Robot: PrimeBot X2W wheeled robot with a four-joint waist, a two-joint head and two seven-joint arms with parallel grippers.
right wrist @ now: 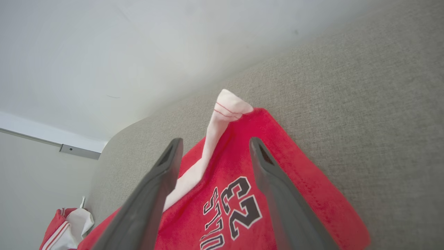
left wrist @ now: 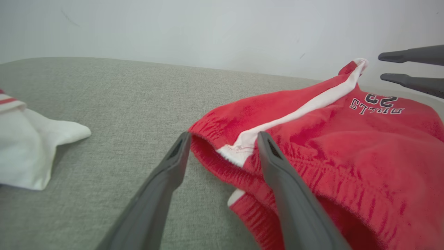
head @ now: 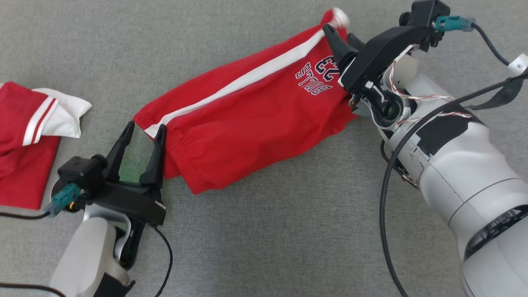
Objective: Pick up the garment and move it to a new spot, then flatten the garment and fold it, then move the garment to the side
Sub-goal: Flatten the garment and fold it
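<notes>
Two grippers: left gripper [head: 146, 126] and right gripper [head: 338, 32] both spread apart, empty.
Shorts [head: 247, 111]: centre of frame, slanting (rumpled, not yet flat).
Advice: pinch both end corners low, then pull gently outward to flatten.

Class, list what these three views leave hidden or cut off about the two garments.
- Red-and-white garment: head view, cut by the left edge; its type is unclear.
- Red shorts: head view, lower layers hidden under the top layer.
- Print on the shorts: right wrist view, the word's start cut off by the bottom edge.
</notes>
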